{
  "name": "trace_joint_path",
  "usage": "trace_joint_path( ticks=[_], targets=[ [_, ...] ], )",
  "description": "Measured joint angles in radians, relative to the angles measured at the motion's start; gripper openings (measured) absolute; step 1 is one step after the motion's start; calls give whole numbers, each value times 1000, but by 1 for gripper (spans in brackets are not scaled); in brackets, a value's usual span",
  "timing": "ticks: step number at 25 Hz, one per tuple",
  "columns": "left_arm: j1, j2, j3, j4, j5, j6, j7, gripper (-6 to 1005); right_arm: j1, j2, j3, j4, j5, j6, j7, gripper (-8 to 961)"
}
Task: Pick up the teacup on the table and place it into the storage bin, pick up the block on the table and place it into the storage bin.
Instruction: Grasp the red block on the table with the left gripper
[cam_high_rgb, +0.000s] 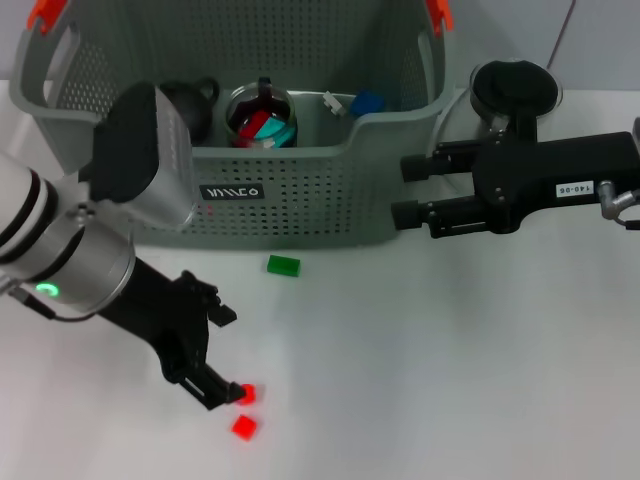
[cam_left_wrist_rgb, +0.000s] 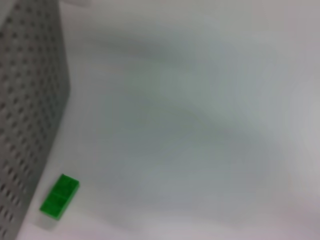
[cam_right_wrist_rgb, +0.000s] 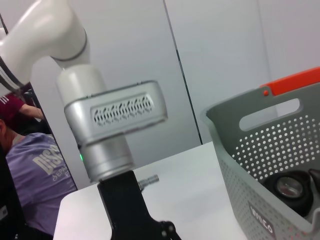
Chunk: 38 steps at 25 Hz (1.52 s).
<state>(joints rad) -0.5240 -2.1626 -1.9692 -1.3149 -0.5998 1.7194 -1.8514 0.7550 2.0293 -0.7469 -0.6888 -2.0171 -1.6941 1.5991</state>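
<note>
The grey perforated storage bin (cam_high_rgb: 300, 200) stands at the back of the white table, and its wall also shows in the left wrist view (cam_left_wrist_rgb: 30, 125). A black teacup (cam_high_rgb: 190, 100) with a handle lies inside the bin at its left (cam_right_wrist_rgb: 290, 187). One green block (cam_high_rgb: 283, 265) lies on the table just in front of the bin (cam_left_wrist_rgb: 60, 196). Two small red blocks (cam_high_rgb: 246, 394) (cam_high_rgb: 243, 427) lie nearer the front. My left gripper (cam_high_rgb: 230, 355) is open and low over the table, one fingertip beside the upper red block. My right gripper (cam_high_rgb: 408, 190) is open, empty and level at the bin's right end.
A glass pitcher (cam_high_rgb: 260, 118) holding coloured pieces and a blue item (cam_high_rgb: 365, 103) also sit in the bin. A round black-rimmed glass vessel (cam_high_rgb: 515, 85) stands on the table to the right of the bin, behind my right arm. A person in purple (cam_right_wrist_rgb: 30, 170) is beyond the table.
</note>
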Motion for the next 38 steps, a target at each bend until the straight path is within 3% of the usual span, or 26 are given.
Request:
trace_joint_path(
  ticks=[5,12,23,38],
  targets=[
    [-13,9,-18,78,-11,-16,73,945,-5,5,0,0,0,0,5,774],
    [-31,1,-3,120,-4,-34,129,944,-5,10,0,0,0,0,6,774],
    [-76,5,6,211,2,-94,188,941,-5,13,5,0,2,-1,7,775],
    [-85,0,24,274,13,-174,233,923,-6,11,9,0,3,3,9,775]
  ],
)
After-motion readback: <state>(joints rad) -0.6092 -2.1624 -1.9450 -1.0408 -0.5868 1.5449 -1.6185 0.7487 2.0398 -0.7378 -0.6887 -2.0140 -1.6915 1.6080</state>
